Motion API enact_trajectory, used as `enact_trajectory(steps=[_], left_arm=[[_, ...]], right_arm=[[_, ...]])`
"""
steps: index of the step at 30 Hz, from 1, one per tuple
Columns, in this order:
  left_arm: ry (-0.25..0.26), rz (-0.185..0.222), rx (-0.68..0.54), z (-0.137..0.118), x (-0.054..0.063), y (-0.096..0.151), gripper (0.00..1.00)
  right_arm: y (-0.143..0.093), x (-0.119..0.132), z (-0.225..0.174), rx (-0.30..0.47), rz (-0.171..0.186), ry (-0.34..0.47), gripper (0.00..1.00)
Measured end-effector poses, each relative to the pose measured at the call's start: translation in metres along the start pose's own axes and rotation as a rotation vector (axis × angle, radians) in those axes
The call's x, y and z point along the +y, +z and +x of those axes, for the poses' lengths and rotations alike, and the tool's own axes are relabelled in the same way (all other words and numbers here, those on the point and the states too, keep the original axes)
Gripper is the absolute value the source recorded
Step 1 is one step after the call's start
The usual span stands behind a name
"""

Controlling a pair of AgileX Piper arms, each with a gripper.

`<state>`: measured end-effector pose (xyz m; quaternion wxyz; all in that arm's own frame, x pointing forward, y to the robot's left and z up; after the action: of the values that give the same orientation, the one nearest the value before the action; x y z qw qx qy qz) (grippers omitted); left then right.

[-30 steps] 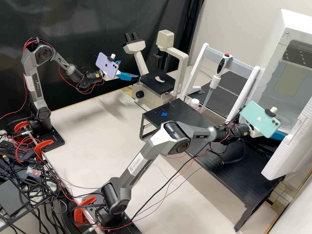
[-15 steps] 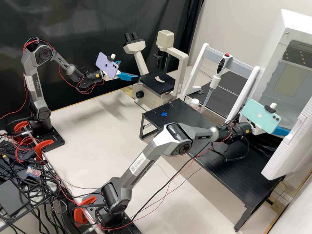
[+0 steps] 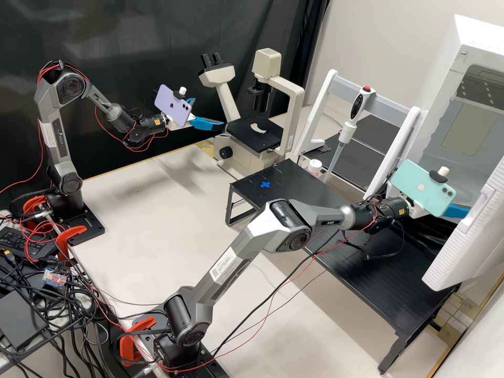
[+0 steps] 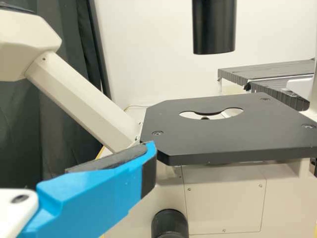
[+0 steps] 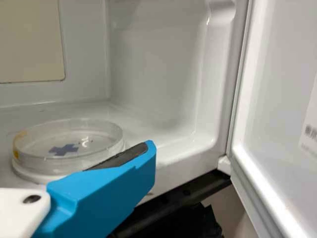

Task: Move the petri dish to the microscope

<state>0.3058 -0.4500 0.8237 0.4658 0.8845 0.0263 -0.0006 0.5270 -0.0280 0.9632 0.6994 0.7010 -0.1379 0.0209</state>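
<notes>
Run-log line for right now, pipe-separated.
petri dish: inside white chamber | right gripper: near dish | left gripper: open, near microscope stage | transfer to microscope: not done

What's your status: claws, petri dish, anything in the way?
Left claw open, by microscope stage. Right claw open, near petri dish. Dish inside white chamber. Open door alongside, possible snag.

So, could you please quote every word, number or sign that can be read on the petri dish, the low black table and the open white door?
"+": blue mark seen through the petri dish.
"+": blue cross on the low black table.
Barcode label on the open white door: too small to read.
No readable words or numbers there.
</notes>
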Motion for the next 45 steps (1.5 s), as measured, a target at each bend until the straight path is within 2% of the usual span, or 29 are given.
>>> enact_trajectory(steps=[16,19,22,25,38,45], left_arm=[[0.0,0.0,0.0,0.0,0.0,0.0,1.0],[0.0,0.0,0.0,0.0,0.0,0.0,1.0],[0.0,0.0,0.0,0.0,0.0,0.0,1.0],[0.0,0.0,0.0,0.0,0.0,0.0,1.0],[0.0,0.0,0.0,0.0,0.0,0.0,1.0],[0.0,0.0,0.0,0.0,0.0,0.0,1.0]], right_arm=[[0.0018,-0.0021,-0.0002,0.005,0.0,0.002,0.0],[0.0017,-0.0021,-0.0002,0.006,0.009,0.001,0.0],[0.003,-0.0045,-0.0011,0.014,-0.004,-0.002,0.0],[0.0053,-0.0067,-0.0017,0.008,0.014,-0.009,0.0],[0.0035,-0.0026,-0.0027,0.033,-0.003,-0.026,0.0],[0.006,-0.0052,-0.0042,0.024,0.005,-0.035,0.0]])
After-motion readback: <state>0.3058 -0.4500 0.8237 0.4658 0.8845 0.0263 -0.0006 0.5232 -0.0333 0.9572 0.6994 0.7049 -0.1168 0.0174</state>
